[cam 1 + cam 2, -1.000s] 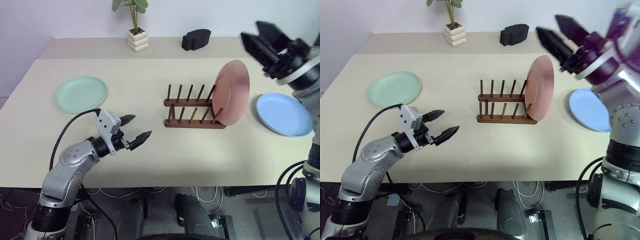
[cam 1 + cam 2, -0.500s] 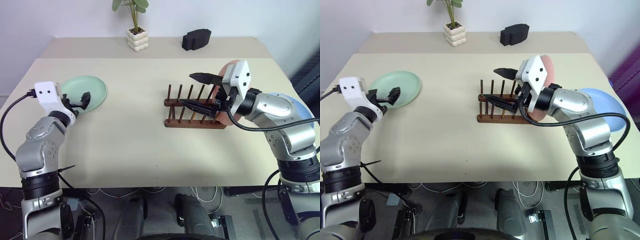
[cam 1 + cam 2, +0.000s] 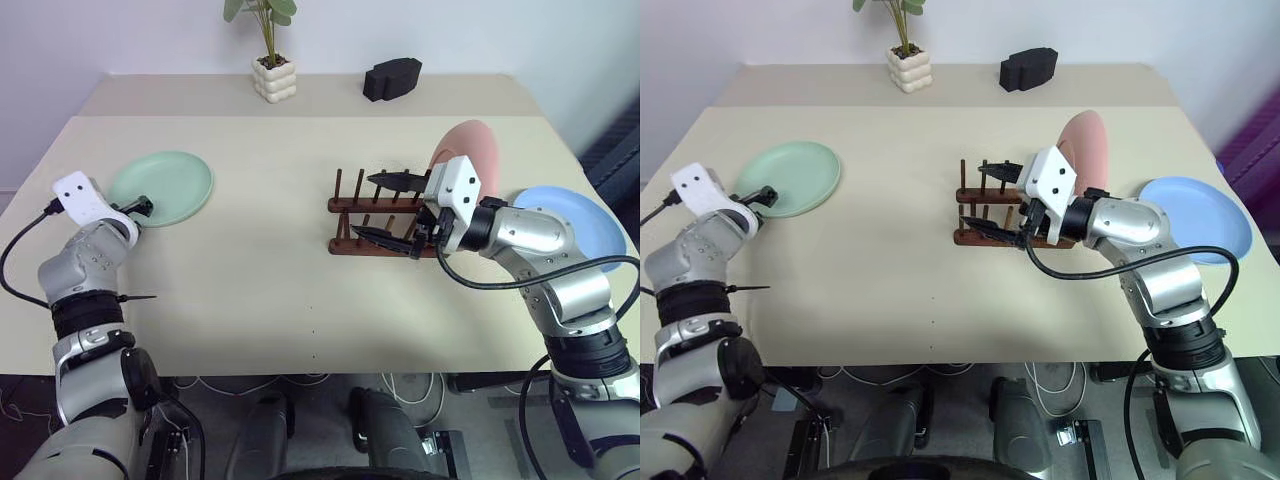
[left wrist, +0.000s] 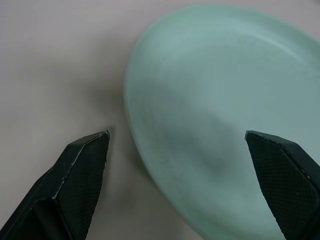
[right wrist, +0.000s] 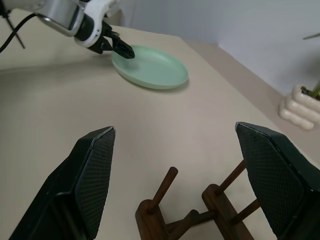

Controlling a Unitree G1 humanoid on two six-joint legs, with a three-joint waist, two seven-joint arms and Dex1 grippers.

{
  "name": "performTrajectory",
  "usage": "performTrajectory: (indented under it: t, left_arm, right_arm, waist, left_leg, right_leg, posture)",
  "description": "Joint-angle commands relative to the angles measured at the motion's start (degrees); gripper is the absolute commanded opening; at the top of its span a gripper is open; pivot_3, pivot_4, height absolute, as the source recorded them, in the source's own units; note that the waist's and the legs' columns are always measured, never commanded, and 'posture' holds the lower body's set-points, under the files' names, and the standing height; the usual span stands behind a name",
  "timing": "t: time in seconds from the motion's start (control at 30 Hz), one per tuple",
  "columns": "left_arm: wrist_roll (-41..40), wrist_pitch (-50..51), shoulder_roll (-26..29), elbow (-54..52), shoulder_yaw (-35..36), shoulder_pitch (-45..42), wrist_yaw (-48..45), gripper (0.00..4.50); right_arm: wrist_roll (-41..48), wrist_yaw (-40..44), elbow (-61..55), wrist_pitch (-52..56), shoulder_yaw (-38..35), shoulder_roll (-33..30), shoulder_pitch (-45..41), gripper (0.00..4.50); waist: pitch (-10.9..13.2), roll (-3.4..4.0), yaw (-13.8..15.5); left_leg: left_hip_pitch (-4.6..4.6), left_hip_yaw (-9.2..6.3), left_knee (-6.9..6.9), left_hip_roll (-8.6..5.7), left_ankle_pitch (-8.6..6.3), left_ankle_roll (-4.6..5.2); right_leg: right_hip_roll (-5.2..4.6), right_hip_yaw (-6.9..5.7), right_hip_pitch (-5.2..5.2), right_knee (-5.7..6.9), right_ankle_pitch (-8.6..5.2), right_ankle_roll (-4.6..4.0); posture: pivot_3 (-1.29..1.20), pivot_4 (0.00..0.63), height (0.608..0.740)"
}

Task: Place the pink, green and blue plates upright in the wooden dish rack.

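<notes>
Beige worktop [image 3: 300, 280] runs back to a pale wall, carrying everything in the scene. Largest on it are the three plates: the green plate [image 3: 165, 186] lies flat near the robot's left edge, the blue plate [image 3: 585, 225] lies flat near the right edge, and the pink plate [image 3: 470, 150] stands upright at the right end of the wooden dish rack [image 3: 385, 215], which sits about mid-worktop. At the far edge stand a small plant in a white pot [image 3: 274, 78] and a black block [image 3: 392, 78], well apart from the rack.

The right end effector [image 3: 392, 212] is just in front of the rack's pegs, pointing across toward the left, its two black fingers spread wide with nothing between them. The left end effector [image 4: 180, 150] is at the near rim of the green plate, fingers wide apart, one over the worktop and one over the plate, gripping nothing.
</notes>
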Motion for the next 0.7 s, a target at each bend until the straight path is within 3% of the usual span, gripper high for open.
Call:
performTrajectory:
  t: [0.03,0.13,0.37,0.53,0.7]
  left_arm:
    - [-1.0,-2.3,1.2,4.1,2.8,-3.3,1.1,4.5]
    - [-1.2,-3.8,0.7,6.0,3.9,-4.2,2.2,3.61]
    - [-1.9,-4.8,0.0,3.9,4.4,-3.1,3.4,0.05]
    - [-3.3,-6.5,-1.3,-0.5,5.1,-2.1,3.0,0.05]
    - [-4.3,-9.7,-4.2,-15.2,1.2,-0.9,-1.3,0.05]
  right_arm:
    - [-1.7,0.1,-3.4,-1.6,0.3,0.3,0.2,3.91]
    - [-2.3,0.2,-3.6,-1.7,0.4,0.5,0.3,3.98]
    - [-3.9,1.0,-2.8,-2.6,0.4,0.7,0.8,3.98]
    - [-4.8,1.4,-2.3,-3.8,0.6,1.2,0.8,3.98]
    - [-10.3,-0.3,1.0,-7.6,1.9,2.0,-1.5,3.98]
  waist:
    - [0.0,0.0,0.0]
    - [0.0,-0.01,0.0]
    - [0.0,-0.02,0.0]
    - [0.0,-0.03,0.0]
    - [0.0,-0.11,0.2]
  left_leg:
    - [0.0,0.0,0.0,0.0,0.0,0.0]
    - [0.01,0.0,0.0,0.0,0.0,-0.01]
    - [0.0,0.0,0.0,0.0,0.02,-0.04]
    - [0.0,0.0,0.0,-0.01,0.02,-0.05]
    - [-0.04,-0.01,0.02,-0.01,0.06,-0.13]
  right_leg:
    - [0.0,0.0,0.0,0.0,0.0,0.0]
    - [0.0,0.0,0.0,0.01,0.01,0.01]
    - [-0.02,0.0,0.0,0.0,0.03,0.03]
    - [-0.04,0.01,0.0,0.0,0.03,0.04]
    - [-0.06,0.01,0.0,-0.01,0.05,0.05]
  posture:
    - [0.0,0.15,0.736]
    - [0.0,0.15,0.736]
    - [0.0,0.15,0.736]
    - [0.0,0.15,0.736]
    - [0.0,0.15,0.736]
